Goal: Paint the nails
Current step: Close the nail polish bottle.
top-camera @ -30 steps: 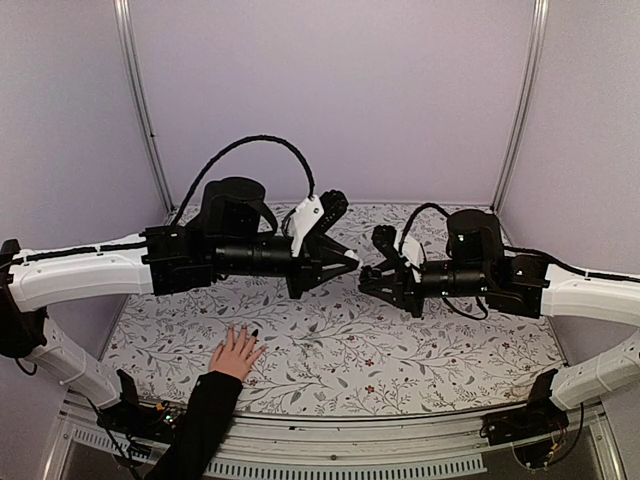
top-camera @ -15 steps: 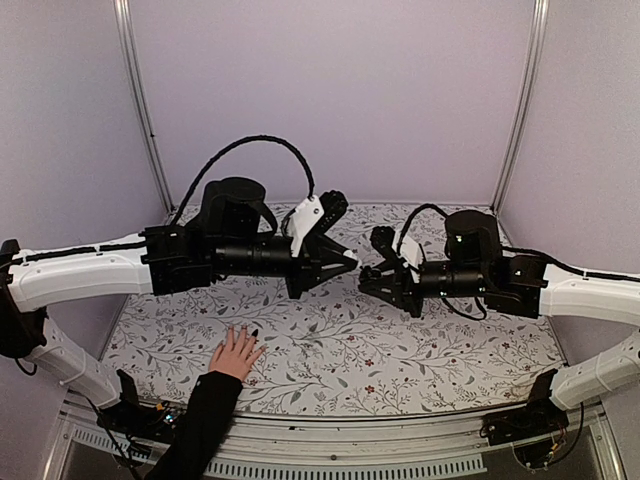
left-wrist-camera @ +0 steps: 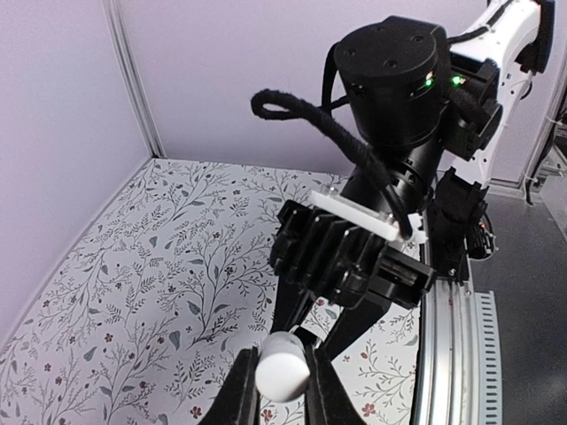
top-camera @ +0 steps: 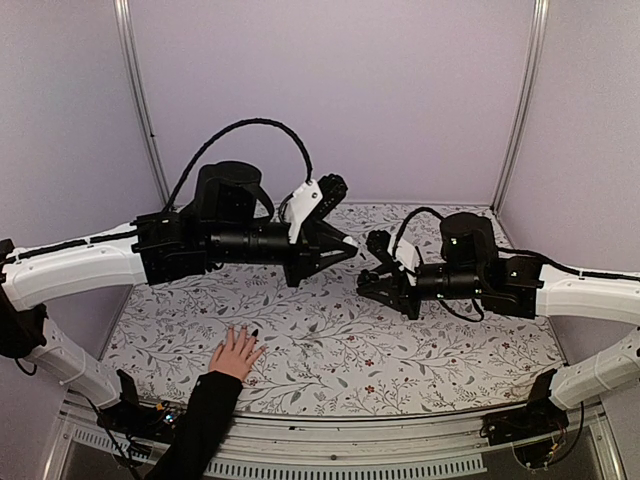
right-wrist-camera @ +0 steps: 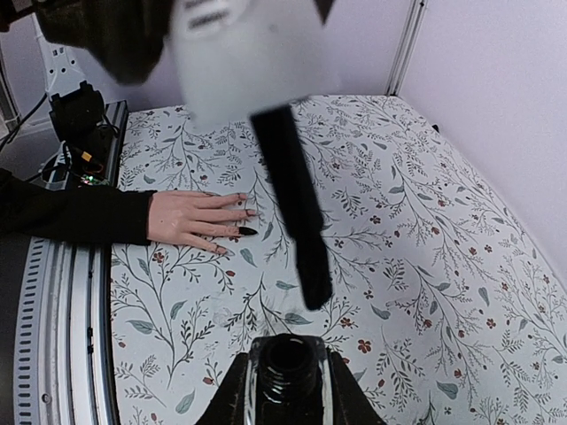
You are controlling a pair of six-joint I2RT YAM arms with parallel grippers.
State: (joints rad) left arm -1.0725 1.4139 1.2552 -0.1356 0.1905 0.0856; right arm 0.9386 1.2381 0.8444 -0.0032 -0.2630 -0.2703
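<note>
We find the nails [right-wrist-camera: 248, 231] on a light-skinned hand [right-wrist-camera: 190, 220] lying flat, palm down, fingers spread, on the flowered table [right-wrist-camera: 399, 204] near its front left edge. In the right wrist view one fingertip carries a dark, pointed nail; the nails beside it look paler, too small to judge. A black sleeve [right-wrist-camera: 62, 215] covers the wrist

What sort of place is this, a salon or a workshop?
Probably a robot test booth: plain walls on metal posts around a floral-covered table. The left arm's jaws hold a white cap, the right arm's an open bottle; a person's hand lies on the table.
</note>
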